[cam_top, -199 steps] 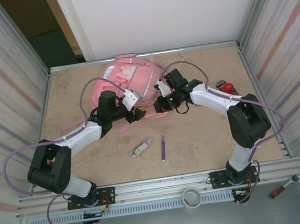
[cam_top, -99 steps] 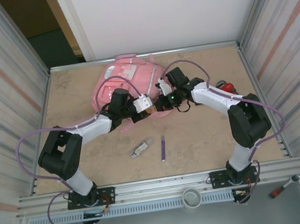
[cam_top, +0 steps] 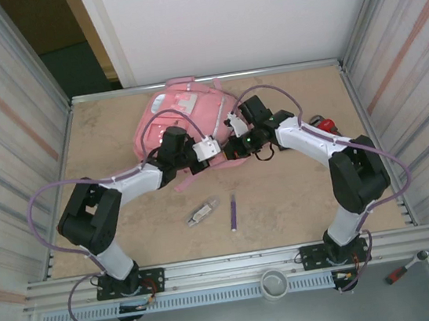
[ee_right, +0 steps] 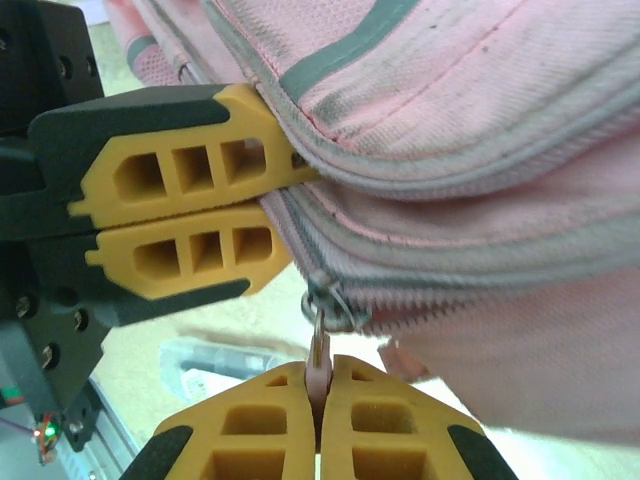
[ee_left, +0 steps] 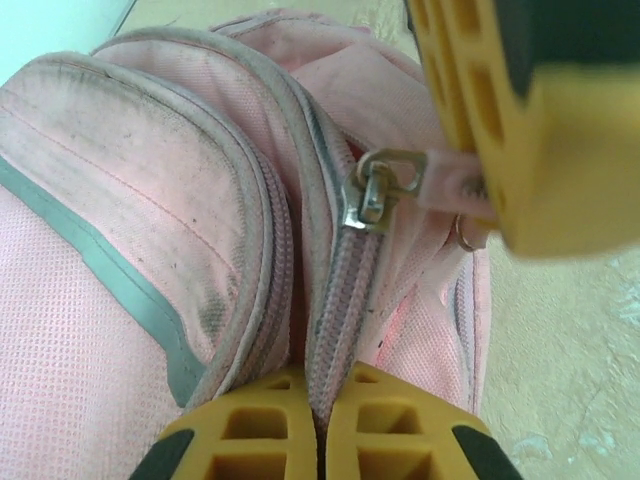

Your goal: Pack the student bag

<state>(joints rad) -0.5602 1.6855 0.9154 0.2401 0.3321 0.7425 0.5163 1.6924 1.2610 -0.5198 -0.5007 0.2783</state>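
The student bag [cam_top: 181, 113], a pink backpack, lies at the back of the table. My left gripper [cam_top: 213, 148] is at its near right side, close to my right gripper [cam_top: 230, 144]. In the left wrist view the left gripper [ee_left: 322, 385] is shut on the bag's zip seam [ee_left: 340, 300], just below the metal slider [ee_left: 372, 195]. In the right wrist view the right gripper [ee_right: 318, 375] is shut on the pink zip pull [ee_right: 318, 350] that hangs from the slider [ee_right: 330, 300]. The left gripper's yellow fingers [ee_right: 190, 215] clamp the bag's edge beside it.
On the table in front of the bag lie a purple pen [cam_top: 233, 211] and a small clear-grey item [cam_top: 203, 211]. A red object [cam_top: 323, 124] sits by the right wall. Metal walls close in both sides; a rail runs along the near edge.
My left arm has swung right along the bag towards the right gripper, and its jaws have closed on the zip seam. The right gripper has barely moved.
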